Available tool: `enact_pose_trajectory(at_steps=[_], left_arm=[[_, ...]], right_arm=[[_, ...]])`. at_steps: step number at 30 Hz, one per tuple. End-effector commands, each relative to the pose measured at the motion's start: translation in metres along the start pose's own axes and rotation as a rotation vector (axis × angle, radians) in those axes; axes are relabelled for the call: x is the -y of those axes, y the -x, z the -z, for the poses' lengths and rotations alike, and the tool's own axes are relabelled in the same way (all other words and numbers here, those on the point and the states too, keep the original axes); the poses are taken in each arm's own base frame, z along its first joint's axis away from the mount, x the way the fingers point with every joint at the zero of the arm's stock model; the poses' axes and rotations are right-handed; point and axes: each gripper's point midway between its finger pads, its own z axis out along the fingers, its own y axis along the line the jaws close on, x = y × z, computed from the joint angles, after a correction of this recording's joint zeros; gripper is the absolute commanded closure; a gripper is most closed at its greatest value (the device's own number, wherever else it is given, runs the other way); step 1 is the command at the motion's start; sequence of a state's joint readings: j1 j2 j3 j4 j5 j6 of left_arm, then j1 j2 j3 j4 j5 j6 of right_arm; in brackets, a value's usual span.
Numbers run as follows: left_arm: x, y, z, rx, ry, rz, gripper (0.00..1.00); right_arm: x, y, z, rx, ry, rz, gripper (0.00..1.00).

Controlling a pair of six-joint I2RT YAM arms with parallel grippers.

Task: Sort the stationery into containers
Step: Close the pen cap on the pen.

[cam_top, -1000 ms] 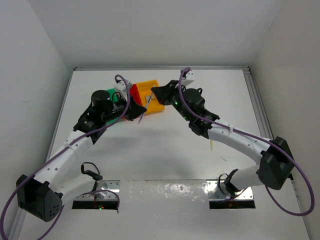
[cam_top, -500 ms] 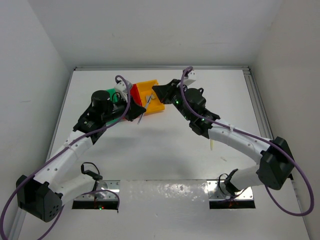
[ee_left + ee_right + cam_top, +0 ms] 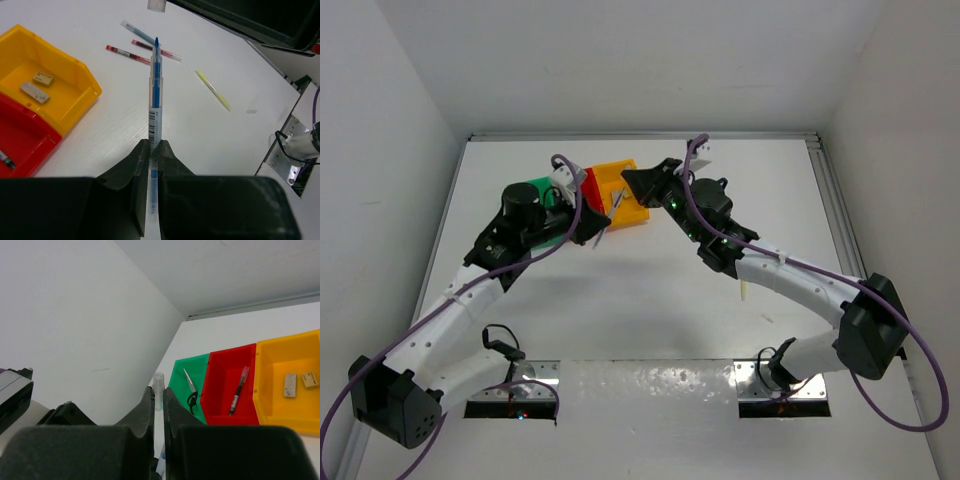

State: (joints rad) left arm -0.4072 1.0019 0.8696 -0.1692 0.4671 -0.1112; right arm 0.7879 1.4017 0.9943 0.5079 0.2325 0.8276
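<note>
My left gripper (image 3: pixel 154 145) is shut on a blue pen (image 3: pixel 155 100) whose bare tip points away from it. My right gripper (image 3: pixel 158 392) is shut on a clear pen cap (image 3: pixel 159 382), which shows just beyond the pen tip in the left wrist view (image 3: pixel 156 5). Both grippers meet in front of the bins in the top view, left (image 3: pixel 595 228) and right (image 3: pixel 628 180). The green bin (image 3: pixel 200 365) holds small scissors (image 3: pixel 190 390). The red bin (image 3: pixel 220 390) holds a pen (image 3: pixel 238 390). The yellow bin (image 3: pixel 280 405) holds two eraser blocks (image 3: pixel 290 385).
Loose on the table past the held pen lie a dark red pen (image 3: pixel 127 54), a red-white pen (image 3: pixel 160 50), a blue pen (image 3: pixel 137 32) and a pale yellow stick (image 3: pixel 214 91). A pale stick (image 3: pixel 744 290) lies under the right arm. White walls enclose the table.
The right gripper with the cap has barely moved. The left arm has shifted a little to the left. Both grips are unchanged.
</note>
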Motion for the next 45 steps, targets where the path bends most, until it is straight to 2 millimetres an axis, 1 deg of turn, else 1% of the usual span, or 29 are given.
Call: enact_pose_trajectory(at_steps=[1,4,5,6,7,8,9,10,11,13,15,16,18,19,21,25,28,34,40,43,45], left_arm=[[0.011,0.028,0.008,0.085,-0.016,-0.064,1.00],[0.011,0.033,0.012,0.116,-0.005,-0.085,1.00],[0.012,0.036,0.015,0.134,0.000,-0.095,1.00],[0.011,0.037,0.016,0.150,0.005,-0.106,1.00],[0.011,0.038,0.017,0.163,0.006,-0.115,1.00],[0.012,0.043,0.022,0.191,0.009,-0.125,1.00],[0.013,0.045,0.023,0.214,0.004,-0.139,1.00],[0.016,0.051,0.024,0.249,-0.002,-0.156,1.00],[0.020,0.053,0.028,0.271,-0.019,-0.173,1.00],[0.022,0.052,0.029,0.305,-0.038,-0.216,1.00],[0.029,0.050,0.029,0.332,-0.075,-0.247,1.00],[0.035,0.048,0.030,0.341,-0.113,-0.266,1.00],[0.042,0.046,0.030,0.378,-0.154,-0.293,1.00],[0.047,0.046,0.031,0.397,-0.174,-0.298,1.00],[0.053,0.046,0.029,0.432,-0.203,-0.286,1.00],[0.065,0.052,0.031,0.491,-0.247,-0.233,1.00],[0.070,0.056,0.034,0.524,-0.265,-0.188,1.00],[0.072,0.063,0.043,0.556,-0.257,-0.155,1.00],[0.068,0.059,0.042,0.544,-0.234,-0.140,1.00],[0.065,0.058,0.040,0.534,-0.223,-0.138,1.00],[0.065,0.057,0.040,0.528,-0.219,-0.142,1.00]], right_arm=[[-0.010,0.016,0.004,0.053,0.031,-0.003,1.00],[-0.009,0.017,0.006,0.059,0.026,0.008,1.00],[-0.011,0.020,0.007,0.066,0.031,0.014,1.00],[-0.014,0.020,0.008,0.066,0.040,0.020,1.00],[-0.019,0.025,0.010,0.074,0.056,0.049,1.00],[-0.024,0.024,0.011,0.070,0.069,0.067,1.00],[-0.029,0.025,0.013,0.071,0.086,0.088,1.00],[-0.033,0.028,0.014,0.077,0.099,0.130,1.00],[-0.042,0.034,0.020,0.092,0.122,0.152,1.00],[-0.049,0.042,0.025,0.111,0.145,0.212,1.00],[-0.062,0.055,0.033,0.134,0.177,0.265,1.00],[-0.067,0.056,0.036,0.131,0.192,0.282,1.00],[-0.077,0.061,0.043,0.130,0.228,0.345,1.00],[-0.081,0.060,0.046,0.124,0.245,0.360,1.00],[-0.088,0.065,0.052,0.132,0.262,0.388,1.00],[-0.099,0.062,0.056,0.124,0.284,0.413,1.00],[-0.100,0.060,0.055,0.123,0.276,0.438,1.00],[-0.098,0.067,0.060,0.150,0.248,0.473,1.00],[-0.099,0.064,0.060,0.141,0.249,0.480,1.00],[-0.102,0.062,0.060,0.138,0.255,0.477,1.00],[-0.105,0.064,0.060,0.146,0.262,0.473,1.00]])
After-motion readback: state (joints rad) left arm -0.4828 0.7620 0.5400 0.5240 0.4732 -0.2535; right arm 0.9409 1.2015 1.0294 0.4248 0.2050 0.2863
